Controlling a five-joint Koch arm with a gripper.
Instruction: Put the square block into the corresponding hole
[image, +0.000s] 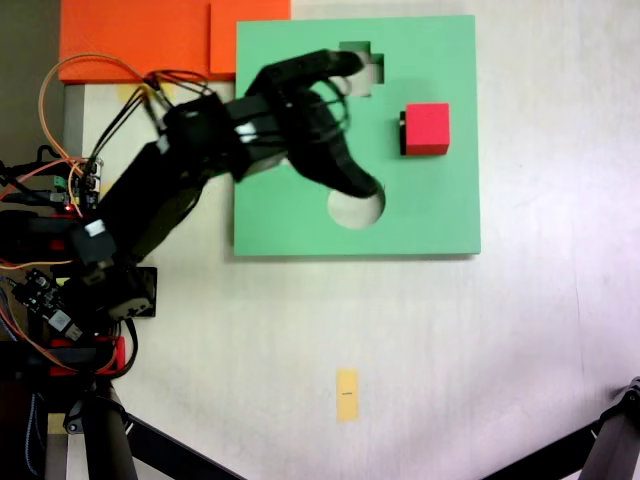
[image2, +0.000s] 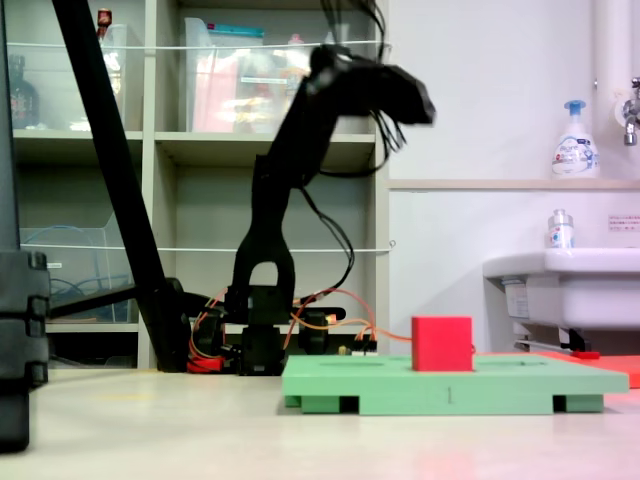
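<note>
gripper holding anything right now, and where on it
Nothing is held. The gripper hangs open above the green board, apart from the red block, which stands on the board.

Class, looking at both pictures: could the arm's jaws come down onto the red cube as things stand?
Probably yes: the red cube stands uncovered on the green board, nothing beside it, and the gripper hangs raised above the board.

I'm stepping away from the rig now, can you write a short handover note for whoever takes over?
Gripper: raised well above the board, open, holding nothing.
Red cube: on the green foam board, standing proud of the surface at the square cutout; a dark sliver of the hole shows beside it, so it looks not fully seated.
Done: cube delivered and let go.
Left: check the seating, nudge it in if needed.
</note>
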